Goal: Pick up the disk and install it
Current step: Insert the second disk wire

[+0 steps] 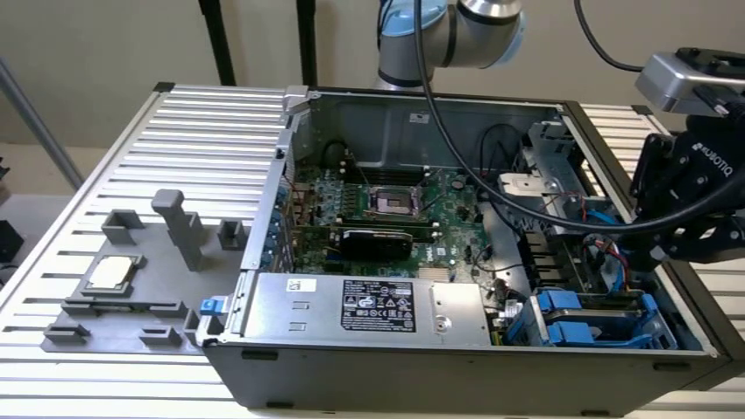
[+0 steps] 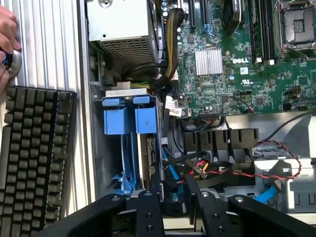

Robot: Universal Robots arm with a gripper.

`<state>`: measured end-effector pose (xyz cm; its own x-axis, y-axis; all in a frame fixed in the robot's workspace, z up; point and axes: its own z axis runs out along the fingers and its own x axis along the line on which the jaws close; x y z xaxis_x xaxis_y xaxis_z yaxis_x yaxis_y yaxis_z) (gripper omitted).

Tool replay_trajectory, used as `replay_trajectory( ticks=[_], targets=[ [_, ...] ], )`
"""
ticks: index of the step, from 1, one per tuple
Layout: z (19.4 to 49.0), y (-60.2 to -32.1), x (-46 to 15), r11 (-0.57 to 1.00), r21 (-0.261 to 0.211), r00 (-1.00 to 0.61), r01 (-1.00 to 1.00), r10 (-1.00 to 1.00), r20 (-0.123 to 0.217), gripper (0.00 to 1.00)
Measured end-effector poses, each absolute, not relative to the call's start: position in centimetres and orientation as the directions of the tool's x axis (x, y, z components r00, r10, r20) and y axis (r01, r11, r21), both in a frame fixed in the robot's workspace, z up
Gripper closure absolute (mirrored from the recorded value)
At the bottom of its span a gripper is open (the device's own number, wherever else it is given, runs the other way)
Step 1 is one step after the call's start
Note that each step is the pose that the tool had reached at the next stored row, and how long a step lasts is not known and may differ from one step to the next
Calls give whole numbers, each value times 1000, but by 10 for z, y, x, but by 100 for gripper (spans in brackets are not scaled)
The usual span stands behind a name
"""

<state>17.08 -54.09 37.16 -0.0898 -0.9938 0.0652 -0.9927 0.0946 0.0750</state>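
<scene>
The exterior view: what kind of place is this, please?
Probably a robotics lab bench for computer assembly: an open computer case with its motherboard exposed lies on a slatted metal table, with a grey parts fixture beside it.

A hand (image 2: 7, 42) is cut off at the wrist picture's edge, and the keyboard (image 2: 32, 158) runs past its border.

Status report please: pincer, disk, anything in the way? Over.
Pincer open, empty, over the case. Disk in blue carrier, standing in bay. Loose cables near pincer.
</scene>
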Motion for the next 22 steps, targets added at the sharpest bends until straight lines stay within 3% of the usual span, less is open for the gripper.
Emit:
replay_trajectory(
  ticks=[5,6,11,12,22],
  targets=[
    [370,-538,171,96,80,-89,-992,-993,83,69],
    [370,-537,171,96,82,-89,-992,-992,87,76],
    [369,-536,171,98,91,-88,-991,-991,103,79],
    [369,-537,171,98,92,-88,-991,-991,104,84],
    [378,-526,167,97,92,-87,-991,-991,104,84]
  ],
)
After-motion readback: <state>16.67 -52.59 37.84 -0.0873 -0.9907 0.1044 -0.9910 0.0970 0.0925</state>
